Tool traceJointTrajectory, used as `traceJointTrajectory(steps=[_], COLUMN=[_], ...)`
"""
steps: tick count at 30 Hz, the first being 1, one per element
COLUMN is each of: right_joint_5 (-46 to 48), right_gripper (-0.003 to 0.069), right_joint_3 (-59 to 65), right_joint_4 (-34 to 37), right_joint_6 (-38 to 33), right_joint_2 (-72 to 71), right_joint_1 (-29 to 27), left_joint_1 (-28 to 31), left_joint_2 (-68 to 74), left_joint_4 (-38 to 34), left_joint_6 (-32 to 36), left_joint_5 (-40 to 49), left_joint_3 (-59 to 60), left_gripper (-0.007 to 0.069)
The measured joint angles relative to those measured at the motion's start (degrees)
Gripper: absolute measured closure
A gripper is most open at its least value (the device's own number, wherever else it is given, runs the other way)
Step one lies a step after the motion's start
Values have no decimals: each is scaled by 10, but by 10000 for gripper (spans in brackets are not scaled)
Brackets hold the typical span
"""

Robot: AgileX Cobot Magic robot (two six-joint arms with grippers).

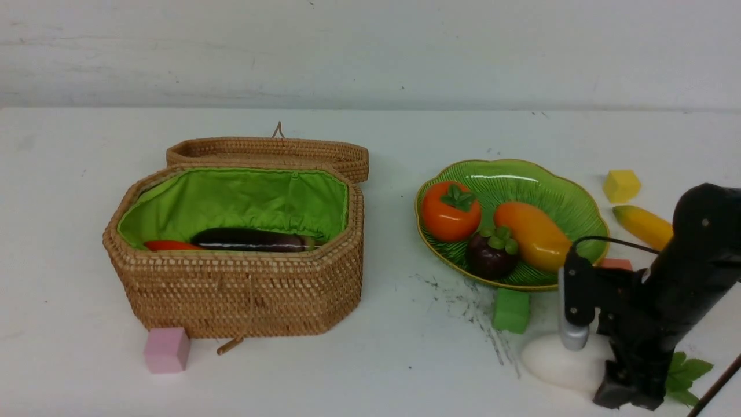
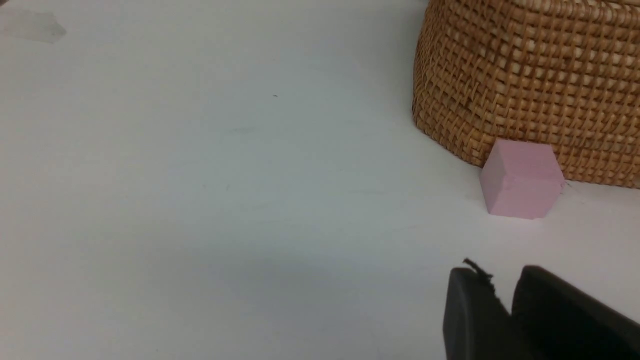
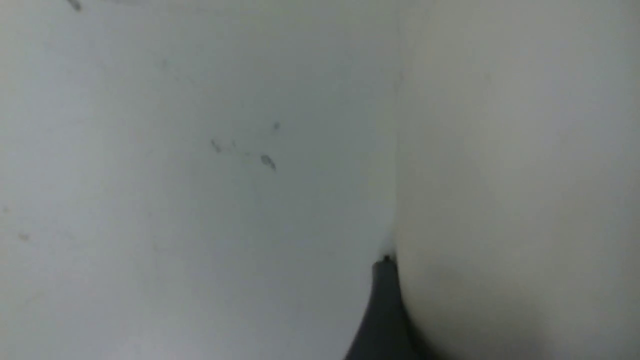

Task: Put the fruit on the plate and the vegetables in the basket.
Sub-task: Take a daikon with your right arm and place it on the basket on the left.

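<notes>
The white radish (image 1: 556, 362) lies on the table at the front right, its green leaves (image 1: 686, 373) behind the arm. My right gripper (image 1: 602, 370) is down over it. In the right wrist view the radish (image 3: 515, 175) fills one side and one finger (image 3: 382, 310) lies against it; the other finger is hidden. On the green plate (image 1: 521, 168) sit the persimmon (image 1: 450, 211), mango (image 1: 532, 234) and mangosteen (image 1: 492, 255). The banana (image 1: 642, 226) lies on the table right of the plate. The open basket (image 1: 243, 289) holds the eggplant (image 1: 249, 239) and pepper (image 1: 168, 245). My left gripper (image 2: 502, 280) is partly open and empty, near the basket (image 2: 530, 75).
A pink cube (image 1: 167, 349) stands against the basket's front left corner. A green cube (image 1: 512, 310) sits in front of the plate, a yellow cube (image 1: 621, 185) behind the banana, and a reddish cube (image 1: 616, 264) at the plate's right edge. The basket lid (image 1: 272, 152) lies open behind it.
</notes>
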Motion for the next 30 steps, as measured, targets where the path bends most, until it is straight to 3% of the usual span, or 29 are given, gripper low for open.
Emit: traceJointTrajectory(steps=[10, 16, 21, 30], right_joint_5=[68, 102, 127, 103], right_gripper=[125, 125, 125, 125], right_joint_3=[-7, -147, -291, -477], right_joint_4=[-7, 122, 210, 234], right_joint_6=[37, 61, 87, 135], right_joint_2=[-124, -177, -131, 71], right_joint_1=[0, 12, 83, 215], left_joint_1=[0, 0, 0, 0], left_joint_2=[0, 0, 0, 0], left_joint_4=[0, 0, 0, -1], left_joint_6=[0, 0, 0, 0], left_joint_5=[0, 0, 0, 0], left_joint_3=[0, 0, 0, 0], left_gripper=[491, 489, 489, 480])
